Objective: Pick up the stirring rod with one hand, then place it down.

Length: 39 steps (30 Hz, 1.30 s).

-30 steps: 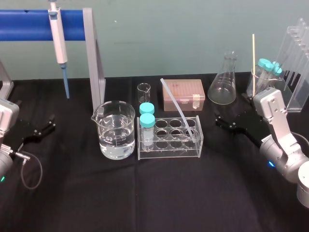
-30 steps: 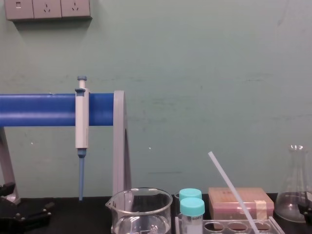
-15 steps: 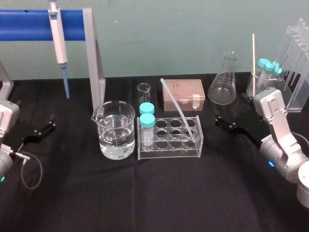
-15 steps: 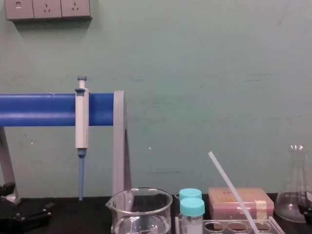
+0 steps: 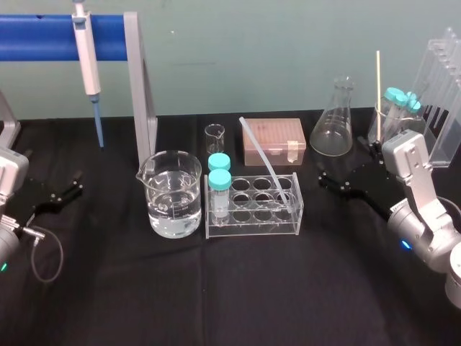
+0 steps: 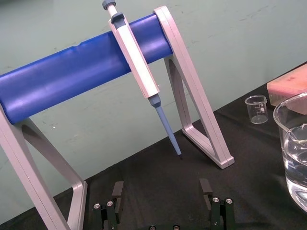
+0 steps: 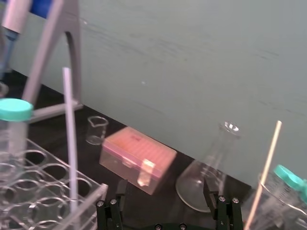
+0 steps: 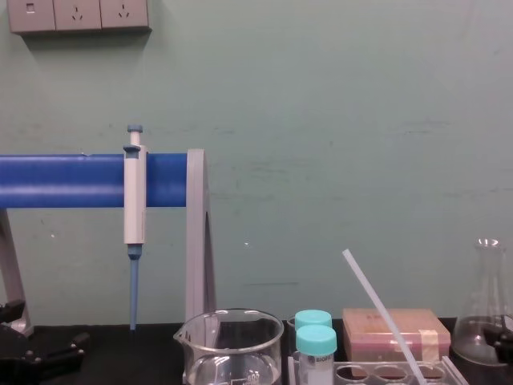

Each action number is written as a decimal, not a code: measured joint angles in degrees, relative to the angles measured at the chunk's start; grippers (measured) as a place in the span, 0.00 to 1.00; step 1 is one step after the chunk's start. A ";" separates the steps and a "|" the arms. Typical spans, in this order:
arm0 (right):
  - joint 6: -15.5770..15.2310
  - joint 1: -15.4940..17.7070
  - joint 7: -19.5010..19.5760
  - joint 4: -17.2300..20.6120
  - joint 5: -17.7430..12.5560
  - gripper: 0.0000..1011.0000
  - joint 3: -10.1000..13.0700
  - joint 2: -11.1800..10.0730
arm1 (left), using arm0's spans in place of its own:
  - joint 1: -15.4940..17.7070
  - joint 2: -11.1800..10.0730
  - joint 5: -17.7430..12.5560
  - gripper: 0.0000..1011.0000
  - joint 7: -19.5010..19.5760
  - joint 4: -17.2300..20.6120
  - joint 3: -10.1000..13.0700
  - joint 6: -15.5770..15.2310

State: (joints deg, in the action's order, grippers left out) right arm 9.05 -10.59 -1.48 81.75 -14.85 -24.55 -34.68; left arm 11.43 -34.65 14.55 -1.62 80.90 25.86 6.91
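the bench (image 5: 216,288) is black. the stirring rod (image 5: 261,160) is translucent whitish. the pipette (image 5: 88,58) is white with a blue tip, on a bright blue bar (image 5: 36,36) with grey legs (image 5: 140,86). the tube caps (image 5: 220,178) are teal, the box (image 5: 274,140) pink, the wall (image 5: 252,50) pale green. the left hand (image 5: 75,182) and the right hand (image 5: 325,180) are black.

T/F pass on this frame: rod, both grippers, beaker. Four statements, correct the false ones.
1. The stirring rod leans in the tube rack. True.
2. The right gripper grips the rod. False: it is open and empty, to the right of the rack.
3. The beaker is empty. False: it holds clear liquid.
4. The left gripper is open, left of the beaker. True.
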 joint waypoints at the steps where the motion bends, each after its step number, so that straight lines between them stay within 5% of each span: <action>1: 0.14 0.07 -0.50 0.23 -0.08 0.99 0.04 -0.09 | 0.00 0.00 0.00 0.99 0.00 0.00 0.00 0.00; 17: 2.84 -1.79 -13.42 0.99 -2.88 0.99 -0.24 -0.45 | 0.00 0.00 0.00 0.99 0.00 0.00 0.00 0.00; 24: 2.87 -4.87 -19.54 -1.56 -4.80 0.99 -0.44 0.76 | 0.00 0.00 0.00 0.99 0.00 0.00 0.00 0.00; 39: 4.15 -12.57 -28.58 -11.10 -3.93 0.99 -1.87 4.98 | 0.00 0.00 0.00 0.99 0.00 0.00 0.00 0.00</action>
State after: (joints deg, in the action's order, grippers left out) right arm 13.20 -23.16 -30.05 70.65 -18.78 -26.43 -29.70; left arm 11.43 -34.65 14.55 -1.62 80.90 25.86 6.91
